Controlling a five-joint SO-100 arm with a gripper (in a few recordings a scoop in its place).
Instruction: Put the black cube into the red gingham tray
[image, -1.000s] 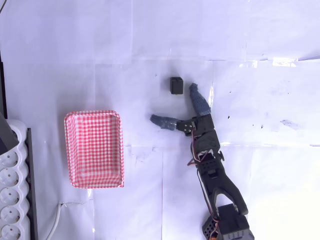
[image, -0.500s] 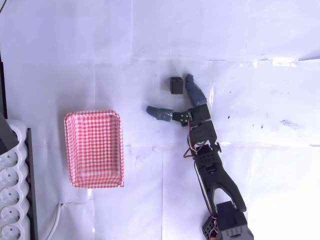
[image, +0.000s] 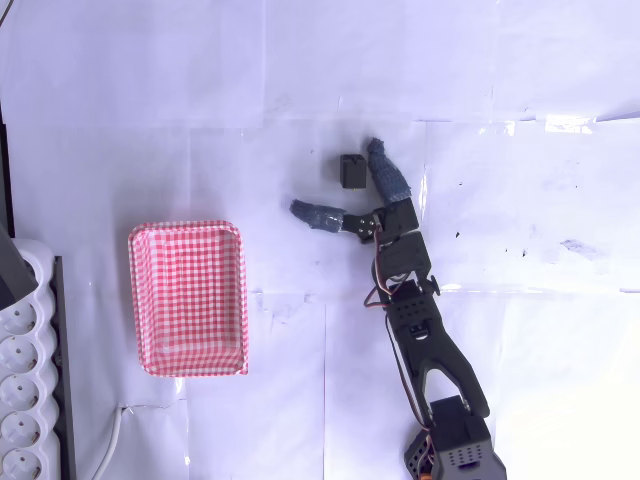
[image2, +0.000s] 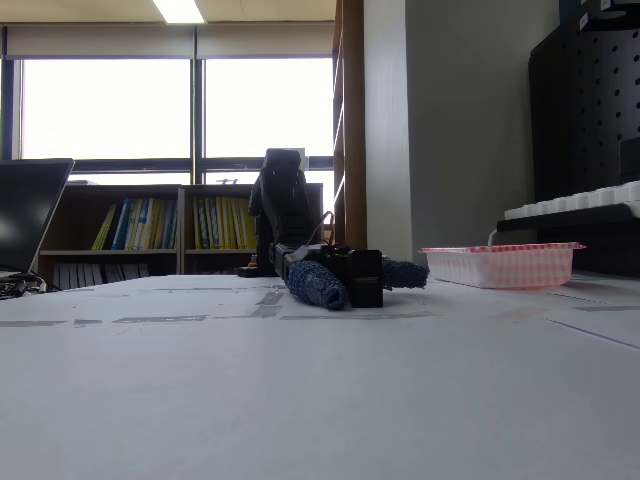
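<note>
You are at the approach: the gripper (image: 335, 180) is spread wide and grasps nothing, one finger (image: 385, 172) just beside the black cube (image: 351, 170), mid-tabletop. Next, straddle the cube and clamp, then carry it towards the red gingham tray (image: 188, 296) near the left edge.

no readable text, labels, brands or numbers in either view, book spines (image2: 150, 225) on the far shelf too small and blurred to read, nothing printed on the tray (image: 188, 297), the cube (image: 351, 170) or the power strip (image: 25, 380)
</note>
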